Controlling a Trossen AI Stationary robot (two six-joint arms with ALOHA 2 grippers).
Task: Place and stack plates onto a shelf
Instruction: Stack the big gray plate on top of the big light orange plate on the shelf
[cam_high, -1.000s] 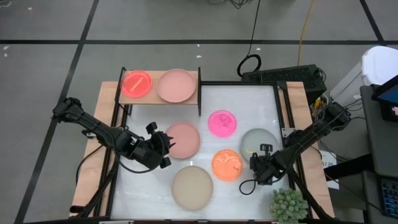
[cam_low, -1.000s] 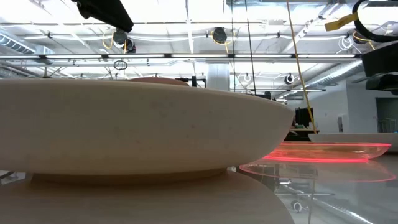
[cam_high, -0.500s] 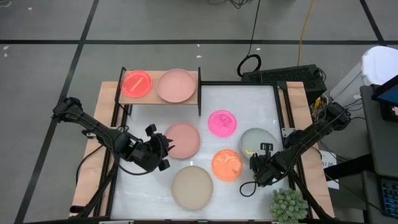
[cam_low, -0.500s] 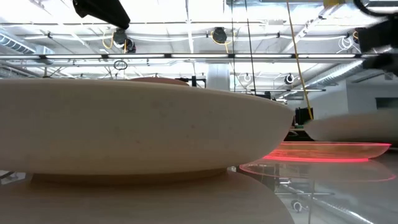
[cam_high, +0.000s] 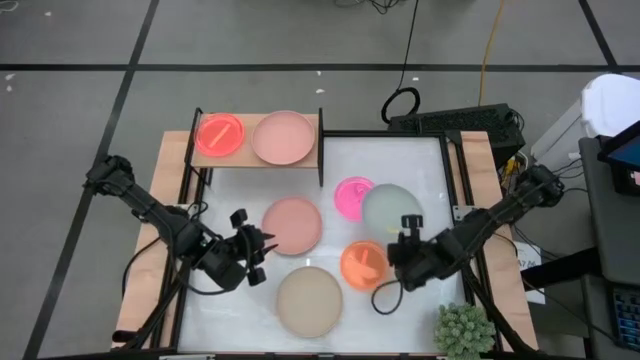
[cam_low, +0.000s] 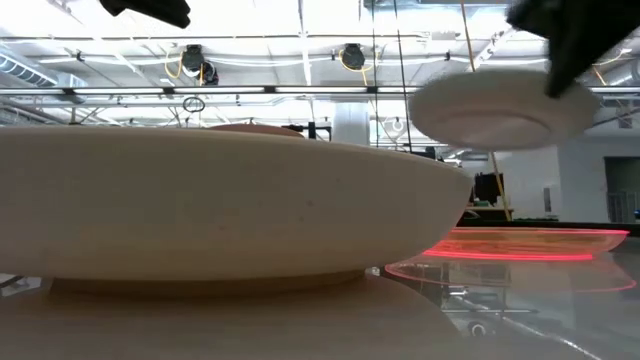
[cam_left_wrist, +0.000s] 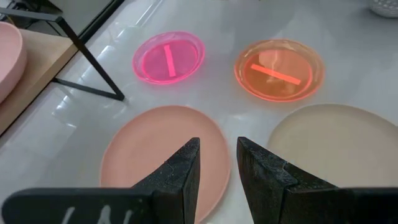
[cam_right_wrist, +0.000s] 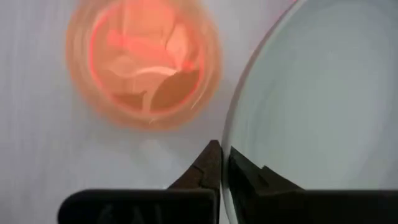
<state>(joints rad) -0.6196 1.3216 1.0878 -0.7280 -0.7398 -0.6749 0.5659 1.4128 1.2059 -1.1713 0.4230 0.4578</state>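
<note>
From above, right gripper (cam_high: 404, 243) pinching the grey plate's (cam_high: 391, 208) rim mid-carry, shelf (cam_high: 258, 139) well beyond and needing a long reach, left gripper (cam_high: 249, 258) narrowly parted, empty beside the pink plate (cam_high: 292, 224); down low, beige plate (cam_low: 220, 210) hiding most everything; right wrist, rim clamped, grey plate cut off.

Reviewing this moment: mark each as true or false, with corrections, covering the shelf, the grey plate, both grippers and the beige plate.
1. The light-wood shelf holds two plates. True.
2. The right gripper is shut on the rim of the large grey plate, lifted off the table. True.
3. The left gripper grips the dusty-pink plate. False: it holds nothing, above that plate's edge.
4. The large beige plate sits on the shelf. False: it lies on the white tabletop.
</note>
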